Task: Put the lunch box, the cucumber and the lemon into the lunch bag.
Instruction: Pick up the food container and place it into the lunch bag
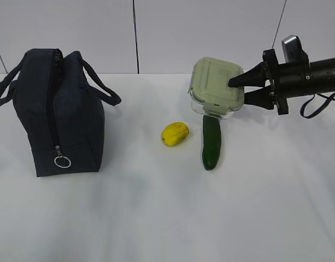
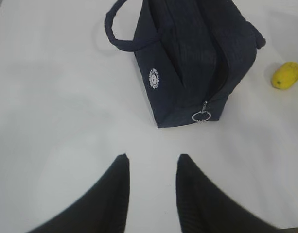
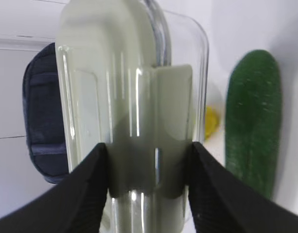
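**Lunch box lifted first**

The right gripper (image 1: 245,89) clamps the lunch box (image 1: 216,87), tilted, above the cucumber (image 1: 211,142); the lemon (image 1: 175,134) lies beside. Next, carry it left into the lunch bag (image 1: 58,112). The left gripper (image 2: 151,167) hangs part-open, empty.

Navy bag (image 1: 58,114); yellow lemon (image 1: 175,134); green cucumber (image 1: 211,142); sage, perhaps, lid (image 1: 215,81).

A plain white surface (image 1: 156,218) carries three things. The dark navy lunch bag (image 1: 58,114) stands upright on it. Well to the right of the bag lies the yellow lemon (image 1: 175,134), and just beyond the lemon, farther from the bag, the dark green cucumber (image 1: 211,142) lies lengthwise, one end pointing toward the camera.
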